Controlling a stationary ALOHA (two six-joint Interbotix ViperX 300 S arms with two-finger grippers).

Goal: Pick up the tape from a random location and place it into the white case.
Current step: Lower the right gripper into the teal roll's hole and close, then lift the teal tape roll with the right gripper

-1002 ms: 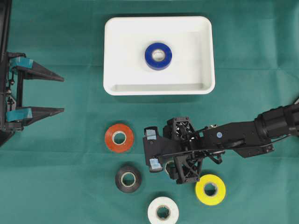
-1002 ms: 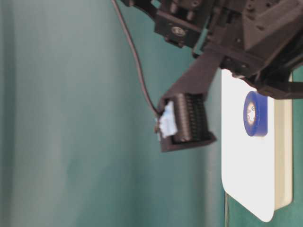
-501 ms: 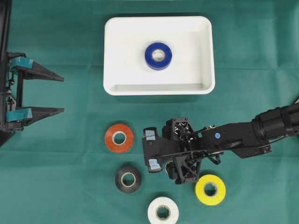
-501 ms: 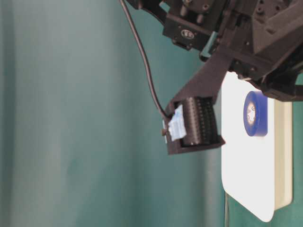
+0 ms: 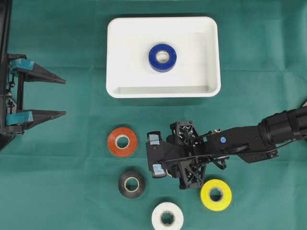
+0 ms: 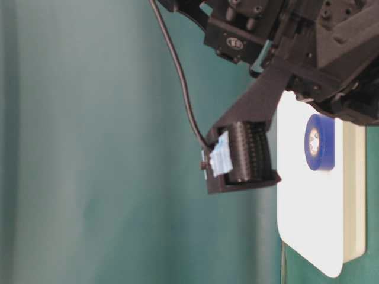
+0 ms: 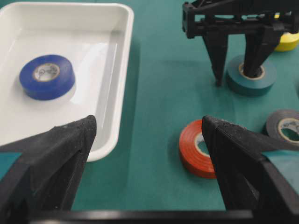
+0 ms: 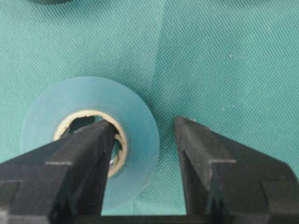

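Note:
A teal tape roll [image 8: 135, 140] lies flat on the green cloth under my right gripper [image 8: 145, 122]. One finger stands inside the roll's cardboard core and the other outside its wall, with a narrow strip of cloth showing between that finger and the roll, so the gripper is open. The left wrist view shows the same gripper [image 7: 235, 77] straddling the teal roll [image 7: 254, 80]. The white case [image 5: 163, 91] sits at the top centre with a blue tape roll [image 5: 162, 57] in it. My left gripper [image 5: 64, 97] hangs wide open at the left edge, holding nothing.
Loose rolls lie on the cloth near the right gripper: orange [image 5: 122, 142], black [image 5: 132, 183], white [image 5: 167, 216] and yellow [image 5: 216, 194]. The right arm [image 5: 259, 136] reaches in from the right edge.
The right gripper's jaws have narrowed a lot around the teal roll's wall. The left gripper and the other rolls have not moved.

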